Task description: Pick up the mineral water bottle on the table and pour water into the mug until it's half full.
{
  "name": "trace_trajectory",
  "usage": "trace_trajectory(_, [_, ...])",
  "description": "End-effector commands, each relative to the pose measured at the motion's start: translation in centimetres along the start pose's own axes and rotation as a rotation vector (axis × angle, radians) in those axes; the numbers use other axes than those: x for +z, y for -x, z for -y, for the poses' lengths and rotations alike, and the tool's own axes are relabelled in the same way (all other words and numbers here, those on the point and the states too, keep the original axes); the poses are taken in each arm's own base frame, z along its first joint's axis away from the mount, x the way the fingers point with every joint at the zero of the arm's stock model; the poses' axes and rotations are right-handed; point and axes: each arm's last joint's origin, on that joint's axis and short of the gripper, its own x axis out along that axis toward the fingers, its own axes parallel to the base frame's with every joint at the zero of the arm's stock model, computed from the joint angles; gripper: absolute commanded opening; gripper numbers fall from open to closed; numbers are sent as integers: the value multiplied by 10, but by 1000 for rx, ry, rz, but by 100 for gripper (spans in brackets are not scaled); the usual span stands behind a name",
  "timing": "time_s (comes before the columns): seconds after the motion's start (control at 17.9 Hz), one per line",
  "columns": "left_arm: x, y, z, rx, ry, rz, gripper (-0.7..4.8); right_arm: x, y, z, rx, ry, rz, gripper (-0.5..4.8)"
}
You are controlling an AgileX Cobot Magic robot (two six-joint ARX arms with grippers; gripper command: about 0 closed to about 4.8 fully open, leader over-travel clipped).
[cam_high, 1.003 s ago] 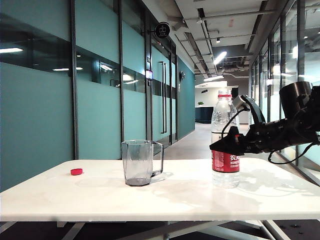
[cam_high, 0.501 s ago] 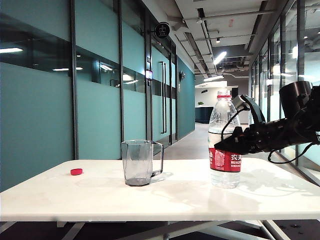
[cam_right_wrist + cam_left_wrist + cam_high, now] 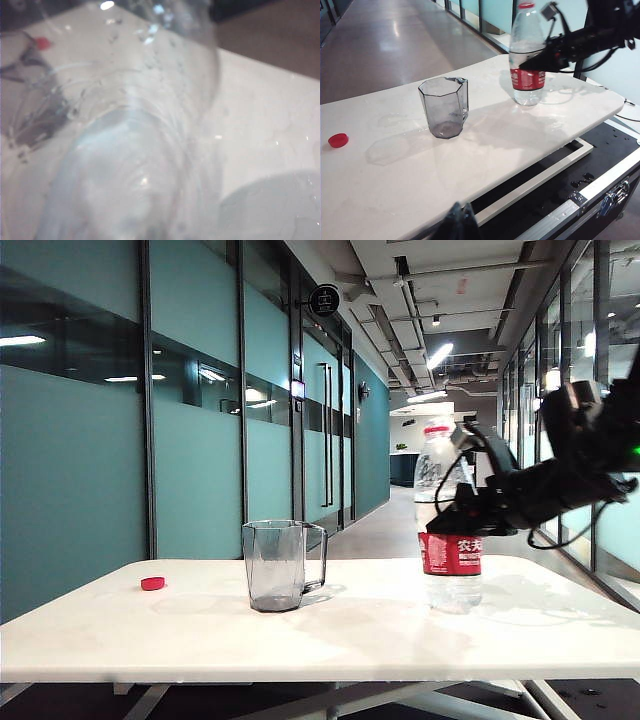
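Gripping the mineral water bottle (image 3: 449, 530) above its label, the right gripper (image 3: 452, 520) holds it upright, right of the mug (image 3: 278, 564).

A long corridor (image 3: 400, 515) runs away behind a white table (image 3: 330, 625). Along its left side stands a teal glass wall (image 3: 90, 460) divided by dark frames, with a door (image 3: 322, 445) bearing tall vertical handles. A round black sign (image 3: 325, 300) hangs above the door. The ceiling (image 3: 450, 290) is open, with exposed pipes and bright strip lights (image 3: 438, 355). Glass panels (image 3: 575, 350) line the right side. The floor is pale, glossy and reflects the light. Below the table's near edge sits a black case (image 3: 590, 195) with metal latches.
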Motion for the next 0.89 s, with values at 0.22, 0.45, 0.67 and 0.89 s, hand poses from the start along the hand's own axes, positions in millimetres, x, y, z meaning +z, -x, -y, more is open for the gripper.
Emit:
trace_trajectory(0.22, [0, 0, 0, -7, -16, -3, -5, 35, -24, -27, -18, 133, -12, 148])
trace_trajectory(0.45, [0, 0, 0, -7, -20, -2, -5, 47, -39, -47, -122, 258, -120, 148])
trace_trajectory(0.67, [0, 0, 0, -5, -21, -3, -5, 63, -51, -63, -219, 346, -226, 148])
trace_trajectory(0.89, [0, 0, 0, -4, -20, -3, -5, 77, -59, -80, -310, 465, -290, 148])
